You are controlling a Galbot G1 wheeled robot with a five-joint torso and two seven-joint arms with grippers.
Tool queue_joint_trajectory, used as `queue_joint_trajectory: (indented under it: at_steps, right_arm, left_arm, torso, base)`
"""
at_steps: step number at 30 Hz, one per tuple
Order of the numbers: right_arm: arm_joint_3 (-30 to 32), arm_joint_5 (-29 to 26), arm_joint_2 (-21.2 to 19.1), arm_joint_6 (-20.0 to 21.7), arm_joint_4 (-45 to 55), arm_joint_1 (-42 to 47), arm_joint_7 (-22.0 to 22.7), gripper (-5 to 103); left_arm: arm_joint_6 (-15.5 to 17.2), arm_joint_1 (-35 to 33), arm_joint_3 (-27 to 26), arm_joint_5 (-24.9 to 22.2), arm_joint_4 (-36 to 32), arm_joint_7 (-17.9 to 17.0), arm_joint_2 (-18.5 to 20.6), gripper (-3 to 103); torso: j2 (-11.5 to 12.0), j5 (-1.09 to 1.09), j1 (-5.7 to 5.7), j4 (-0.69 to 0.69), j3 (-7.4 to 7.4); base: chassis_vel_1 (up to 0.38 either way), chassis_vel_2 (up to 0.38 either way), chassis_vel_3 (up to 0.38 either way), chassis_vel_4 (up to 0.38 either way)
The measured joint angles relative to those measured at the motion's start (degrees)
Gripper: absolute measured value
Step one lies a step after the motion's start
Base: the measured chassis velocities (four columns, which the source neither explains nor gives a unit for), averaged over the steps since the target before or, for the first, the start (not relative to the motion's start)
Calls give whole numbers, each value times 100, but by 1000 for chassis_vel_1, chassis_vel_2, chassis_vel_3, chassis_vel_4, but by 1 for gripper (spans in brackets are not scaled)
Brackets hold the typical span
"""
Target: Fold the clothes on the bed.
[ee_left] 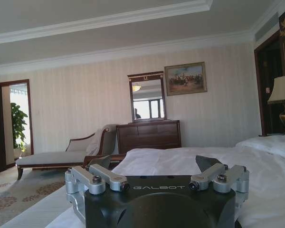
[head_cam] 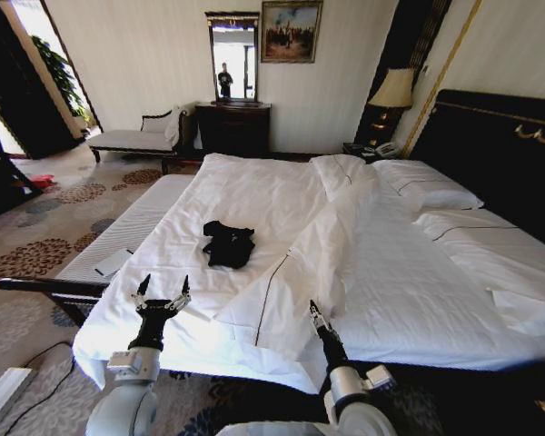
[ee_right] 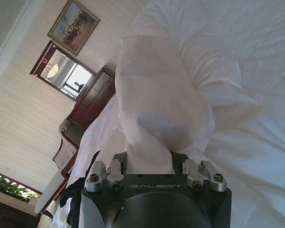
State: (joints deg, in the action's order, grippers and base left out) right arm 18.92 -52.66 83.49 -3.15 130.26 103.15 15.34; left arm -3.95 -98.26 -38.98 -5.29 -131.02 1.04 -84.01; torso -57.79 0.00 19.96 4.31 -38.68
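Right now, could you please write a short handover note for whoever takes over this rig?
Left gripper: open, empty, raised over the near edge of the large white-sheeted bed, short of the shirt.
Right gripper: closing on a fold of the white duvet, at the near edge of the bed.
Black short-sleeved cotton T-shirt: lying crumpled in a heap on the white sheet, left of the bunched duvet, untouched by either gripper.
Done: nothing folded yet.
Left: close on the duvet, pull it toward the pillows and release it, spread the T-shirt flat, then fold it.
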Motion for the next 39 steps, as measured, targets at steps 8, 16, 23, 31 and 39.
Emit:
queue_joint_trajectory:
  at_steps: [8,16,23,31,39]
  right_arm:
    - [33,82,33,-31,26,6,-57,25]
    - [159,89,34,-63,163,5,-44,2]
    - [796,-119,-251,206,449,-72,546,0]
    - [1959,-924,-831,564,809,-184,1400,0]
    - [3029,-1275,-1408,708,870,-175,1826,0]
  left_arm:
    - [-18,13,10,-4,30,0,-5,100]
    - [-19,51,19,-21,54,0,-4,100]
    - [-19,75,3,-55,65,-2,20,100]
    - [-19,95,-12,-90,71,-4,28,100]
    - [-19,102,-30,-120,50,-7,38,100]
  torso:
    - [0,0,0,0,0]
    - [0,1,0,0,0]
    - [0,1,0,-1,0]
    - [0,2,0,0,0]
    - [0,2,0,0,0]
  base:
    - [0,0,0,0]
    - [0,0,0,0]
    - [0,0,0,0]
    - [0,0,0,0]
    - [0,0,0,0]
